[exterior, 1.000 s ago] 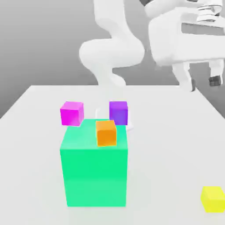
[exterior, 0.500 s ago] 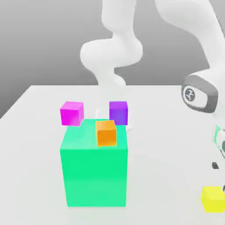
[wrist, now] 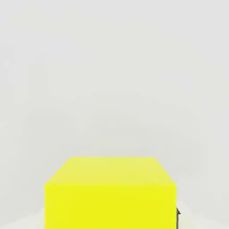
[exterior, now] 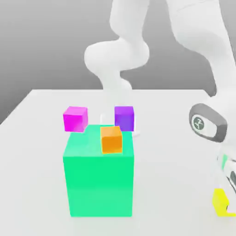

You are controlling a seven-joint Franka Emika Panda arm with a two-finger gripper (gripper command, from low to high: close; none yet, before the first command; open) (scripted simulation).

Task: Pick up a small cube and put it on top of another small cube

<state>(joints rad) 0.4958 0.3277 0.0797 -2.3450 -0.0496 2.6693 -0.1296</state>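
A: Where is the yellow cube (exterior: 220, 201)?

B: It sits on the white tabletop (exterior: 175, 120), at the front edge on the exterior view's right. It is well apart from the other blocks. The arm (exterior: 203, 50) hides part of it, so only one yellow part can be seen there.

A: And the end effector (exterior: 229, 193)?

B: It is low, right at the yellow cube. Its fingers are about a cube's width apart, on the cube's sides. In the hand view the yellow cube (wrist: 111, 192) is very close and centred, and a dark fingertip (wrist: 178, 217) touches one side of it. The cube looks to rest on the tabletop; a lift cannot be seen.

A: What else stands on the tabletop?

B: A big green block (exterior: 98, 177) stands toward the exterior view's left. An orange cube (exterior: 111, 139) lies on top of it, near the front edge of its top face. On the back part of the green block's top there are a magenta cube (exterior: 75, 118) and a purple cube (exterior: 124, 118), near each other but not touching. The magenta one is more to the exterior view's left.

A: How does the arm stand?

B: Its base rises behind the purple cube. The arm goes up, then comes down on the exterior view's right. A grey round joint cap (exterior: 206, 122) shows on the wrist, above the yellow cube.
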